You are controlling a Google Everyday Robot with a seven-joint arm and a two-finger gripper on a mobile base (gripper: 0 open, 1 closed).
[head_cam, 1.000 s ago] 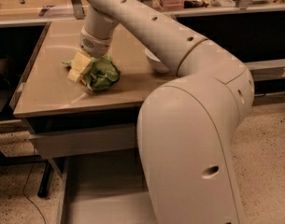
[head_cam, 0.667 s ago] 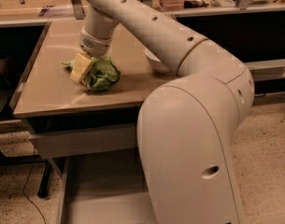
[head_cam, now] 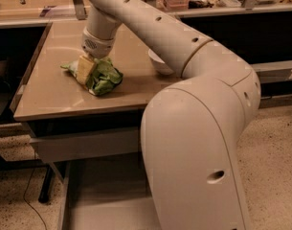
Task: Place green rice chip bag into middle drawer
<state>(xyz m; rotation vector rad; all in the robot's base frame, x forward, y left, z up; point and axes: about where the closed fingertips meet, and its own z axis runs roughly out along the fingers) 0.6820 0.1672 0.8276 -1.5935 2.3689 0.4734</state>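
tool is down at the tan surface, on the end of the white arm, which comes in from the tool's right and arcs over the surface

green rice chip bag lies crumpled on the surface right under the tool. Most of it bulges to the tool's right and toward the camera, and a small green flap pokes out on the tool's left. A tan part of the tool sits against the bag's left half, so tool and bag are touching

grip state: cannot tell. Bag and wrist hide the tool's far side, so no call on clamped vs just resting on it

white bowl is on the same surface to the tool's right, near the bag but apart from it, partly hidden behind the arm

middle drawer is well below the tool and nearer the camera. It's pulled out, with grey flat bottom and low left wall showing, and its right part is covered by the robot body. Bag is on the surface, not in the drawer

closed grey drawer front sits between the surface edge and the open drawer, below the tool

speckled floor is down-left of the tool, with a thin dark cable on it beside the drawer
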